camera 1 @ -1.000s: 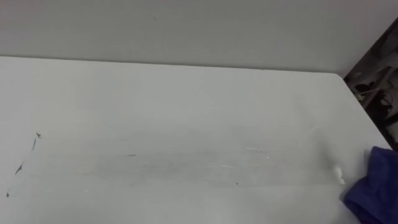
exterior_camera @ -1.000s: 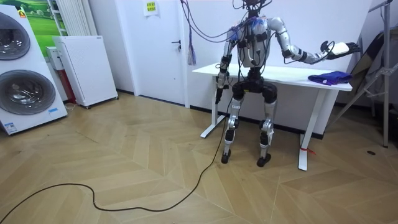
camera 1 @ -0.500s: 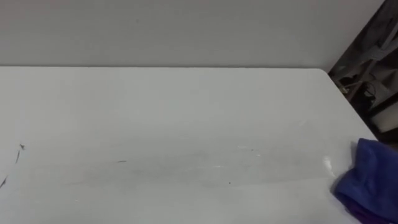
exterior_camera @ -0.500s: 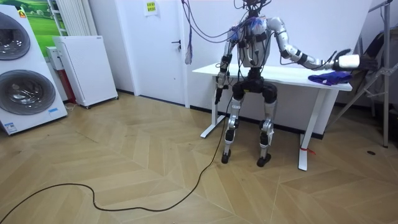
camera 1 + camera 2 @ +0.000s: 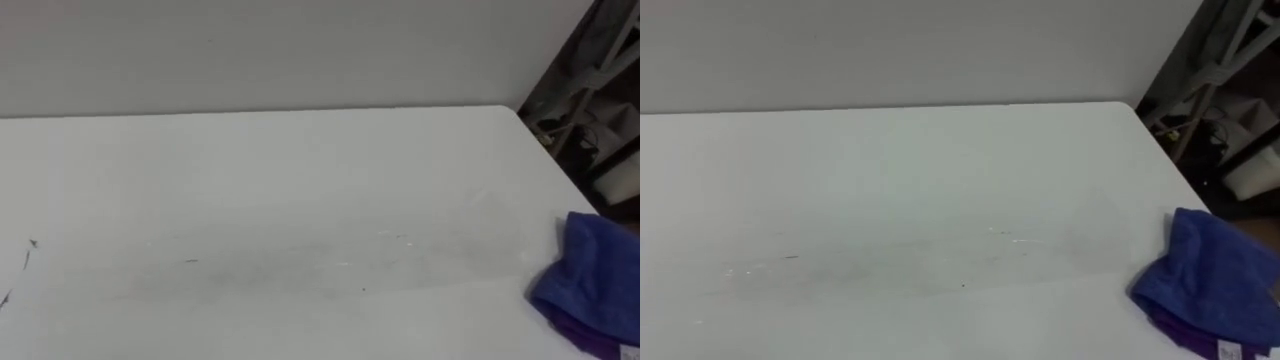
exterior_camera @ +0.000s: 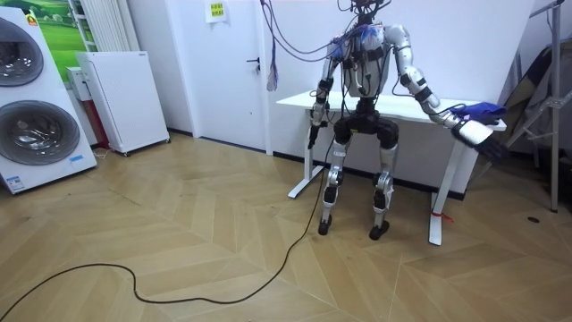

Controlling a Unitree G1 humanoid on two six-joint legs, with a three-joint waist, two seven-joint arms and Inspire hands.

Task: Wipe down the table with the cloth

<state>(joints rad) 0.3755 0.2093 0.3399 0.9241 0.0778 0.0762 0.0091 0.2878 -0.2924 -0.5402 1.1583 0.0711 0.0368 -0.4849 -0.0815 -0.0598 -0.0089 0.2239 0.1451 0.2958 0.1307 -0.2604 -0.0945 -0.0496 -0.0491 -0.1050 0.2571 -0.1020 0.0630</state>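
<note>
While the blue cloth (image 5: pixel 590 295) sits bunched at about 4 o'clock on the white worktop (image 5: pixel 300 180) by its edge, the right robot hand (image 6: pixel 474 132) hangs just past that end, spread open and holding nothing. Left robot hand (image 6: pixel 314 134) is down at 9 o'clock of the body, and I can't tell its grip.

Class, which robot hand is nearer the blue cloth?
The right robot hand, close by the crumpled blue cloth on the white table; the left robot hand hangs at its side.

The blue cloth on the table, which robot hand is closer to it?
Right. The right hand is just off the table edge beside the blue cloth; the left hand hangs down by the table's other end, well away.
</note>
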